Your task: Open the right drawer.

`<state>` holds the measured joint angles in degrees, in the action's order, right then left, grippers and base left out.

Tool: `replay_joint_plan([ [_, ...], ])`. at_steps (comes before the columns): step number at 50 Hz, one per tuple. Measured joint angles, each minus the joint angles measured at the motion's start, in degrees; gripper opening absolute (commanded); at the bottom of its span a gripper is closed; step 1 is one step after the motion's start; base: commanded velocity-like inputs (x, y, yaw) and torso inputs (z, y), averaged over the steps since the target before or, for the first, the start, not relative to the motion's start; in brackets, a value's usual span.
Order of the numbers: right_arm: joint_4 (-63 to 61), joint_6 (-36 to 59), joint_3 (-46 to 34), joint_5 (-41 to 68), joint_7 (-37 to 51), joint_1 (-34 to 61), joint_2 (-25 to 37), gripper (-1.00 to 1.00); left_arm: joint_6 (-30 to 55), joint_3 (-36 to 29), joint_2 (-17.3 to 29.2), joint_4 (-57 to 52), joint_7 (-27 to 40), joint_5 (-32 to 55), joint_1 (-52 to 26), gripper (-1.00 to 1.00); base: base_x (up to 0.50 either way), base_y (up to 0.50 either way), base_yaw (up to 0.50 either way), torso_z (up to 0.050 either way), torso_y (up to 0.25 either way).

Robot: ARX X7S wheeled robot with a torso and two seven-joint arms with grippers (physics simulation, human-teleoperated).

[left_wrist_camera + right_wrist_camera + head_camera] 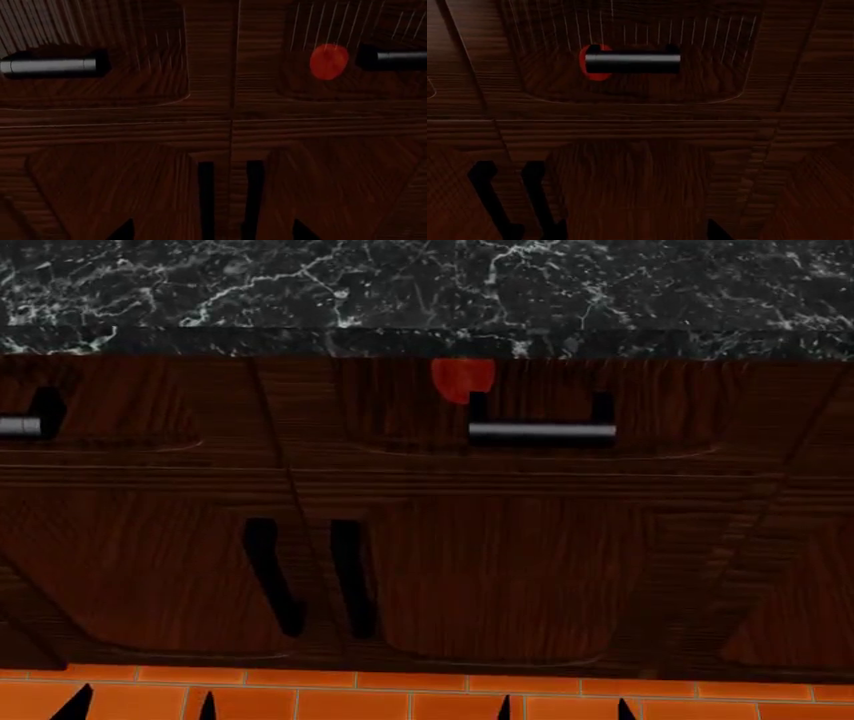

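A: Where is the right drawer?

B: In the head view it sits right of centre, directly under the black marble worktop. Its dark reddish-brown front lies level with the wood around it, so it looks closed. The grey bar handle runs horizontally on two black posts, and the red spot is just up and left of the bar's left end.

A: And the other drawer?

B: The left drawer is at the same height, far left — only the end of its grey handle shows at the picture's edge. It has no red spot.

A: What lies below?

B: Taller cabinet doors, with two vertical black handles side by side where the doors meet. Below them is the orange tiled floor.

A: What about the tools?

B: Of the left tool and the right tool only dark pointed tips poke up from the near edge, well short of the drawer. The tips of each pair stand apart, yet so little shows that I cannot tell how wide either one is. Neither touches the handle.

A: The wrist views?

B: Both face the cabinet — the right one looks straight at the bar handle, with the red spot peeking out behind its end.
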<state>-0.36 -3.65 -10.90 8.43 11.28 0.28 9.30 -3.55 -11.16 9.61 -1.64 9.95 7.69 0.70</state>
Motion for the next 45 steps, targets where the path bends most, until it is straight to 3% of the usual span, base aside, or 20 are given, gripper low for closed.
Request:
replay_joint_plan([
  [45,-0.68,-0.68,-1.75,1.02,0.95,-0.13,1.48,1.0,-1.22,-1.87,1.34,-0.11,-0.06,2.07,0.11,1.0,0.18,0.0,0.0,0.0,0.0],
])
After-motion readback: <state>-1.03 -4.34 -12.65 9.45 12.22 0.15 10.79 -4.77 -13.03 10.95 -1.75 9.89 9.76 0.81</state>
